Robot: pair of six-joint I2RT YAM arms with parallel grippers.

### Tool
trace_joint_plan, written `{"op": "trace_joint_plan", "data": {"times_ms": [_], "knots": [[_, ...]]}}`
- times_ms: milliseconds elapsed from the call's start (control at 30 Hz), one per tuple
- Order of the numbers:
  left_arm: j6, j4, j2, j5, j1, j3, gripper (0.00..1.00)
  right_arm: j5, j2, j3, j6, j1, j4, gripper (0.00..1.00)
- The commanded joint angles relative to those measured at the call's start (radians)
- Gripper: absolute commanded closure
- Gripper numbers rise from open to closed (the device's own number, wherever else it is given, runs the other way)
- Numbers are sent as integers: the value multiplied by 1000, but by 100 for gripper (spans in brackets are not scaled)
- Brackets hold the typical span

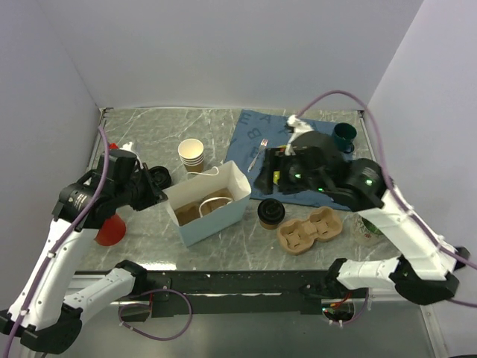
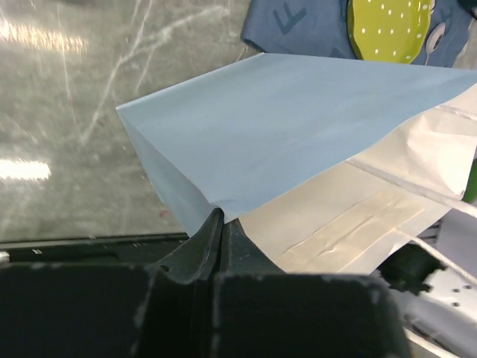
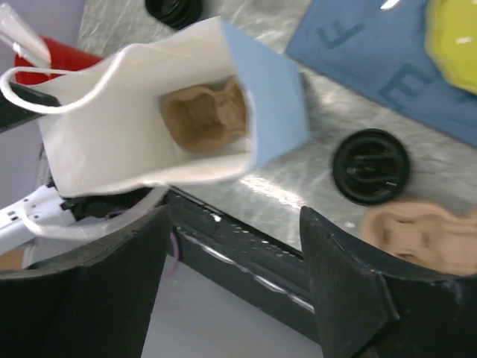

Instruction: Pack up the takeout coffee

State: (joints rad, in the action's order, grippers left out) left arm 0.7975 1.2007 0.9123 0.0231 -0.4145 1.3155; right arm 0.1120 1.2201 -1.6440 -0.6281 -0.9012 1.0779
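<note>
The takeout coffee [image 1: 270,212], a brown cup with a black lid, stands on the table right of the paper bag [image 1: 210,200]; the right wrist view shows its lid [image 3: 370,165]. The bag is pale blue outside and white inside, open upward, with a brown cardboard carrier [image 3: 205,112] inside. My left gripper [image 1: 162,195] is shut on the bag's left edge [image 2: 220,216]. My right gripper [image 1: 263,176] is open and empty, above the bag's right side and behind the coffee; its fingers [image 3: 119,276] frame the table's front edge.
A second brown cup carrier [image 1: 309,230] lies right of the coffee. Stacked cream cups [image 1: 191,155] stand behind the bag. A red cup [image 1: 112,230], black lids [image 1: 159,177], a blue cloth [image 1: 257,138] and a dark green mug [image 1: 344,136] are around.
</note>
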Motion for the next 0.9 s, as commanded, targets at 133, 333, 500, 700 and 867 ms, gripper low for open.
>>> {"op": "trace_joint_plan", "data": {"times_ms": [133, 333, 500, 700, 867], "knots": [[-251, -168, -114, -5, 2, -12, 99, -80, 7, 91, 233, 237, 70, 14], [-336, -204, -144, 14, 2, 1, 99, -161, 56, 231, 277, 320, 16, 12], [-353, -194, -158, 69, 2, -30, 99, -160, 154, 297, 280, 320, -44, 12], [-345, -184, -196, 95, 2, -59, 99, -147, 245, 288, 303, 312, -90, 12], [-308, -179, -216, 103, 2, -93, 99, -129, 256, 341, 298, 289, -107, 12]]}}
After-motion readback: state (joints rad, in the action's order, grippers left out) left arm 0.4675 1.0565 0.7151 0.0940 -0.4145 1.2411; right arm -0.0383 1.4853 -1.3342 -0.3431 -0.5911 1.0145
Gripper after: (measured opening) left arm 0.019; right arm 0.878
